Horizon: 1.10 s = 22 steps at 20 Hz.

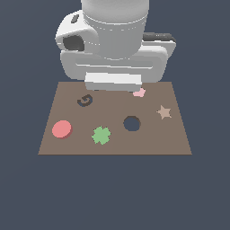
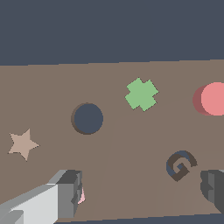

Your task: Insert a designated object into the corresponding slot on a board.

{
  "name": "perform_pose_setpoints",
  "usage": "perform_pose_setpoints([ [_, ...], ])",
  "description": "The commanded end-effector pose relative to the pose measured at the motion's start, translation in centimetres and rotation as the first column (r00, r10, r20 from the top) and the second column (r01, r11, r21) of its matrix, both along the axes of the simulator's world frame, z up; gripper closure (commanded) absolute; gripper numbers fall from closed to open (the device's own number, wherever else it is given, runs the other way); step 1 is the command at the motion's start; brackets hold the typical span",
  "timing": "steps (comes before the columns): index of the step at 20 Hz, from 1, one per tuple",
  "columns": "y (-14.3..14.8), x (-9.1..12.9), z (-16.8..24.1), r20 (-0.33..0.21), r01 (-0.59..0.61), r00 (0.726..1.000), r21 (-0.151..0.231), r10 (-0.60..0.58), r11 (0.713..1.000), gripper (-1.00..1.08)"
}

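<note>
Exterior view: the arm (image 1: pixel 114 40) stands over the far edge of the board (image 1: pixel 179 139), its bulky white wrist pointing straight down and hiding the gripper's fingers from this camera. The board lies flat on a dark ground. The disc (image 1: pixel 61 129) rests on the board near the edge at the exterior view's left, well apart from the arm. The hole (image 1: pixel 132 123) sits right of centre, with the green clover (image 1: pixel 101 135) between disc and hole, slightly nearer the front edge. A tan star (image 1: pixel 164 112) lies toward the exterior view's right, a dark G-shaped cutout (image 1: pixel 84 100) toward the far left, and a pale pink pentagon (image 1: pixel 139 92) peeks out just under the wrist's lower edge.

Wrist view: the gripper (image 2: pixel 144 192) looks down on the board with its two fingers spread wide, one grey finger (image 2: pixel 65 192) at one side of the picture and the dark tip of the other at the opposite side. Nothing lies between them; the jaws are open. A sliver of the pentagon (image 2: pixel 81 196) shows just beside the grey finger, and whether they touch cannot be told. The G cutout (image 2: pixel 180 165) lies near the other fingertip. The disc (image 2: pixel 213 99), cut off by the picture's edge, the clover (image 2: pixel 141 94), the hole (image 2: pixel 88 118) and the star (image 2: pixel 22 144) all lie farther off.
</note>
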State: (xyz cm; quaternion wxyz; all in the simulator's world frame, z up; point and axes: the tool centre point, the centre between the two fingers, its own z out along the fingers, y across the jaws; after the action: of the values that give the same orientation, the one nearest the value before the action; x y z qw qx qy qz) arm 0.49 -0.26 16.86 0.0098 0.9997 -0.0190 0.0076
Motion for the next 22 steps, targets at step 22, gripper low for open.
perform_pose_setpoints([
  [22, -11.3, 4.1, -7.7, -0.009, 0.045, 0.999, 0.012, -0.045, 0.999, -0.92],
])
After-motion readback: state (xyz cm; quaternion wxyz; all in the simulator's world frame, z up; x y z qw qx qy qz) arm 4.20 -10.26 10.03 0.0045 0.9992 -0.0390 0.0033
